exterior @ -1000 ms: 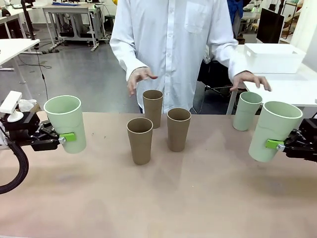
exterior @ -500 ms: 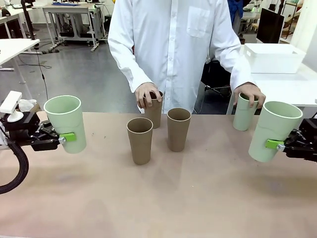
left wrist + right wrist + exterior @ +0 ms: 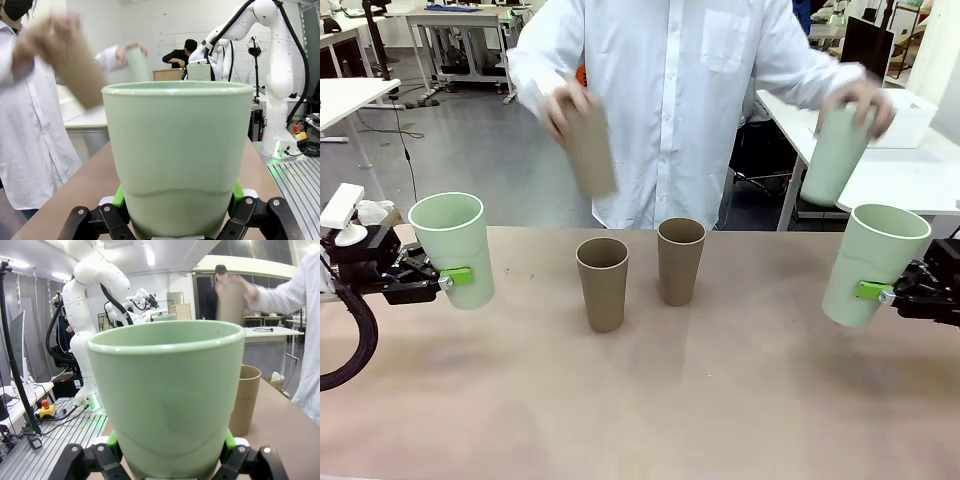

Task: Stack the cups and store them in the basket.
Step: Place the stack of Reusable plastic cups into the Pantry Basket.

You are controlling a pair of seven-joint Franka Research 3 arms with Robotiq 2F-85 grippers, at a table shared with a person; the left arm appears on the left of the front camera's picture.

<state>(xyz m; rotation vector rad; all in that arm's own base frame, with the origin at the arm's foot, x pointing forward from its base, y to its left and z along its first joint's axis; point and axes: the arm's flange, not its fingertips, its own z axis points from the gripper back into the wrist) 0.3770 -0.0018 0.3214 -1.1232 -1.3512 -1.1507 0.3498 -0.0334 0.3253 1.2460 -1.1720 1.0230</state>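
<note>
Left pincer (image 3: 458,276) gripping left mint cup (image 3: 453,245); right pincer (image 3: 872,291) gripping right mint cup (image 3: 873,262); near taupe cup (image 3: 603,285) and far taupe cup (image 3: 680,262) upright mid-table (image 3: 720,400); person (image 3: 670,100) holds raised taupe cup (image 3: 588,150) and raised mint cup (image 3: 837,155) aloft; basket (image 3: 910,125) on another table, far right.

Pale mint-green tapered tumbler (image 3: 452,248) at 9 o'clock: matt, smooth, plastic-like, with a faint sheen on the wall. Second mint-green tumbler (image 3: 873,262) at 3 o'clock: same finish. Nearer taupe tapered tumbler (image 3: 603,283) and farther taupe tumbler (image 3: 680,260), mid-table: matt, dull. Tan tabletop (image 3: 670,400): smooth, matt, faintly mottled. Person's white shirt (image 3: 670,100) at 12 o'clock: creased cloth. White robot arm casing (image 3: 280,75): glossy, smooth.
</note>
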